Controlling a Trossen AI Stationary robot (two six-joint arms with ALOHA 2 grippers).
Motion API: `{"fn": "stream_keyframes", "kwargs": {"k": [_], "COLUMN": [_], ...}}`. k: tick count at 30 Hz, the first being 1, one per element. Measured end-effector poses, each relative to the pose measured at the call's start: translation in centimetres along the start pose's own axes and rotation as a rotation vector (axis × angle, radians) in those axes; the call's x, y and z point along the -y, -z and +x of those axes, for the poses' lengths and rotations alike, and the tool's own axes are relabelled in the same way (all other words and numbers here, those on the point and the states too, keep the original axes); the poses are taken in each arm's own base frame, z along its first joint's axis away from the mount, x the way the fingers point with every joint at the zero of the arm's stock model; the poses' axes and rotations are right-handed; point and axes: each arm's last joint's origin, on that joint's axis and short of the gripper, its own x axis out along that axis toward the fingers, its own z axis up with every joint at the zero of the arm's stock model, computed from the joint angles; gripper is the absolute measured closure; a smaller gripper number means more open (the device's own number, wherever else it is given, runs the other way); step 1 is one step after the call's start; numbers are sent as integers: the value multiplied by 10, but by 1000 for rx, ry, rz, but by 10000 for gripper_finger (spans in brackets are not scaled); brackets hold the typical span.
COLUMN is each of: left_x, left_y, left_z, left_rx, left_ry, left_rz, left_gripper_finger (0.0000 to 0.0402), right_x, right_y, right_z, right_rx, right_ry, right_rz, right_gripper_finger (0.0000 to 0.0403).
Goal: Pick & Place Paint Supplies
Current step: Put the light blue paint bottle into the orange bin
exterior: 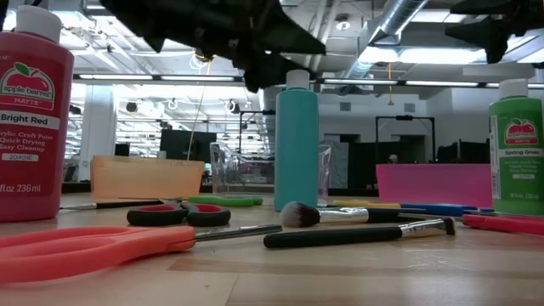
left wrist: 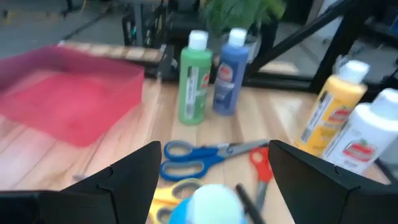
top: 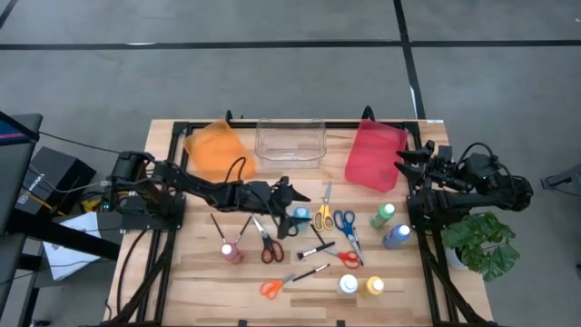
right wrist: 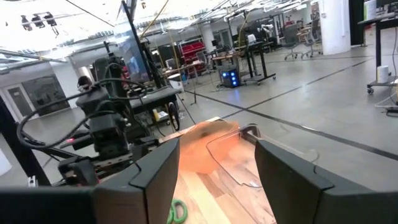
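The left arm is reaching across the middle of the table, and its left gripper (top: 292,194) is hovering with fingers spread wide, holding nothing, right at the teal paint bottle (top: 300,216). In the left wrist view the bottle's white cap (left wrist: 211,202) is showing between the two open fingers, just ahead of them, so the bottle lies directly under and slightly beyond the hand. It is standing upright, its long axis vertical, a tall teal cylinder with a white cap in the low view (exterior: 297,140). The left arm is by far the nearer one. The right gripper (top: 406,162) is waiting at the table's right edge beside the red bin (top: 374,154), fingers also apart and empty.

Just right of the bottle are lying yellow-handled scissors (top: 323,214) and blue-handled scissors (top: 345,222), close enough that the closing fingers could brush them. I judge that the next move calls for a short descent, then a squeeze across the bottle's body.
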Motion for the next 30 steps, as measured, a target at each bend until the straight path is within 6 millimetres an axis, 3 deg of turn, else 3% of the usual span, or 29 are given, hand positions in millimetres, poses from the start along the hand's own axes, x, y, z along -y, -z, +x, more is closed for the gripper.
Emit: {"fn": "stream_keyframes", "kwargs": {"k": [10,24,30], "left_x": [6,1,2], "left_y": [12,15,15], "left_z": [-6,-6,-6], "left_rx": [9,-30,-34], "left_ry": [-24,-50,-37], "left_rz": [69,91,94], "left_gripper_finger": [117,222,222], "right_x": [0,0,0], "right_y": [0,0,0], "right_z": [0,0,0], "right_rx": [0,0,0], "right_ry": [-1,-1,-1], "right_rz": [20,33,29], "right_gripper_finger": [193,193,193]}}
